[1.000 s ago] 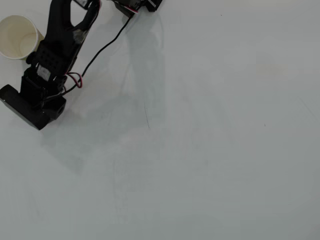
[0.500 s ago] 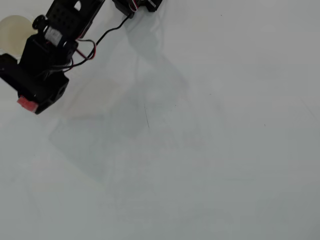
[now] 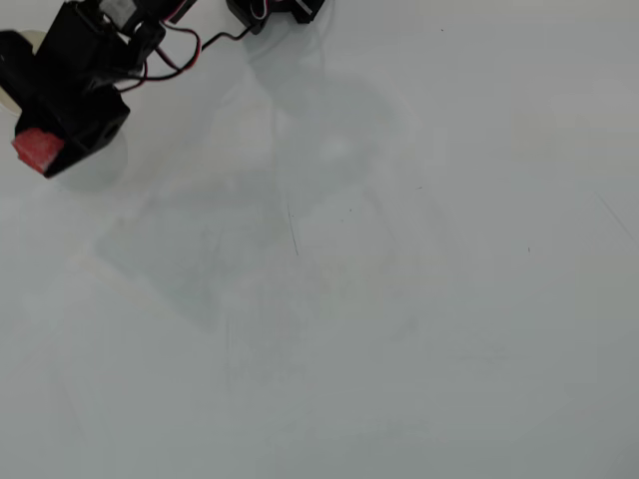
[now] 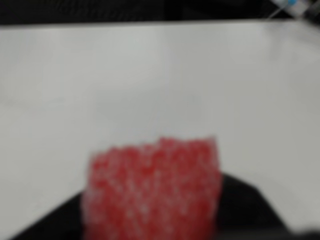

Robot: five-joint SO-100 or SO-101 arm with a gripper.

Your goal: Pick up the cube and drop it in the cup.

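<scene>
In the overhead view my gripper is at the top left, raised off the table and shut on the small red cube, which sticks out at its tip. The cream cup lies mostly hidden under the black gripper body, and only a pale sliver shows at the left edge. The wrist view is blurred. The speckled red cube fills its lower middle, with a black jaw under and beside it and the white table beyond.
The arm's base and its red and black wires sit at the top edge. White tabletop spreads to the right and below. A dark band runs past the table's far edge in the wrist view.
The gripper has risen and swung up the overhead view toward the cup, carrying the cube. The cup, mostly visible a second ago, is now almost covered by the arm.
</scene>
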